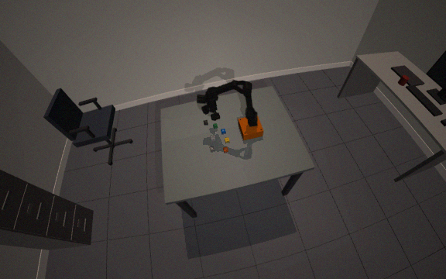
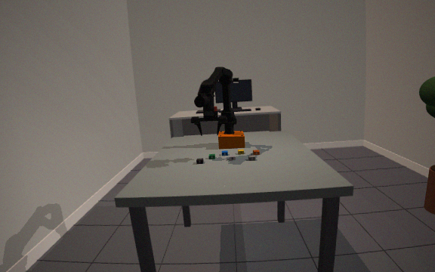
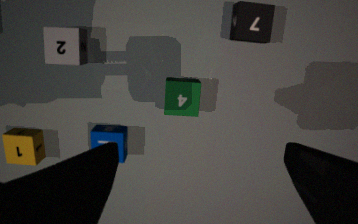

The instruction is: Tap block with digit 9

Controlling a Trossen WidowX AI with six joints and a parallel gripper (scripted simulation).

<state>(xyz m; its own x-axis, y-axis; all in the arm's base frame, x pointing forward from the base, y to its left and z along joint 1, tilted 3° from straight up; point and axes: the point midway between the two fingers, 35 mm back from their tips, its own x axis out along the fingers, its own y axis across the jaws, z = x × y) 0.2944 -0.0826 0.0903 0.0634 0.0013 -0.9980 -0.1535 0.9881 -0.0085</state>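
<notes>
My gripper (image 1: 210,113) (image 2: 210,134) (image 3: 202,152) is open and empty, pointing down above the table, off to one side of the blocks. In the wrist view a black block (image 3: 253,23) shows 7, a green block (image 3: 182,100) shows 4, a white block (image 3: 62,46) shows 2 and a yellow block (image 3: 22,148) shows 1. A blue block (image 3: 122,138) (image 1: 223,131) is partly behind the left finger; its digit is not readable. An orange block (image 1: 225,149) (image 2: 256,152) and a grey block (image 1: 212,149) (image 2: 252,158) have no legible digits. No 9 is readable.
The blocks stand close together on the table (image 1: 184,174) (image 2: 232,181), in front of the orange arm base (image 1: 252,132) (image 2: 231,141). The arm's shadow falls over some of them. A wall is behind the table's far edge in the top view.
</notes>
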